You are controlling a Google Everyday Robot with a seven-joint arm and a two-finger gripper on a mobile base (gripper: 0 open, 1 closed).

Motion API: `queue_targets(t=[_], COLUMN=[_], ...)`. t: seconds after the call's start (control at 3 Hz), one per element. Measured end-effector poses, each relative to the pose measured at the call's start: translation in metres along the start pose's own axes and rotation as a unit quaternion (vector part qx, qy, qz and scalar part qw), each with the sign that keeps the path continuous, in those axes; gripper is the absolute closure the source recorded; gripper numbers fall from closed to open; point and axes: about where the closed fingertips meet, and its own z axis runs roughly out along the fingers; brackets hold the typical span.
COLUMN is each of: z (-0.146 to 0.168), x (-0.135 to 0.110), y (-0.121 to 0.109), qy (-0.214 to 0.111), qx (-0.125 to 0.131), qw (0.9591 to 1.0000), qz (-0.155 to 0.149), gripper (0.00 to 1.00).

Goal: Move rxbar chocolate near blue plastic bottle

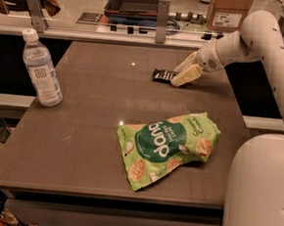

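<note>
The rxbar chocolate (162, 75), a small flat black bar, lies on the table toward the back, right of centre. My gripper (180, 75) reaches in from the right and sits low at the bar's right end, touching or nearly touching it. The blue plastic bottle (42, 69), clear with a white cap and a white label, stands upright near the table's left edge, far from the bar.
A large green snack bag (169, 145) lies on the brown table (80, 144) in front of the bar. My white arm (255, 40) spans the right side. A rail with posts (162, 19) runs behind the table's far edge.
</note>
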Motion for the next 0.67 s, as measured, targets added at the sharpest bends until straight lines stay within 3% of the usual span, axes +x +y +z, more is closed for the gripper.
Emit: queue_targets(t=[0.67], z=[0.0003], x=[-0.0001], y=[0.0001], qy=[0.0], qx=[0.0], qw=[1.0], qz=[0.0], gripper=[1.0])
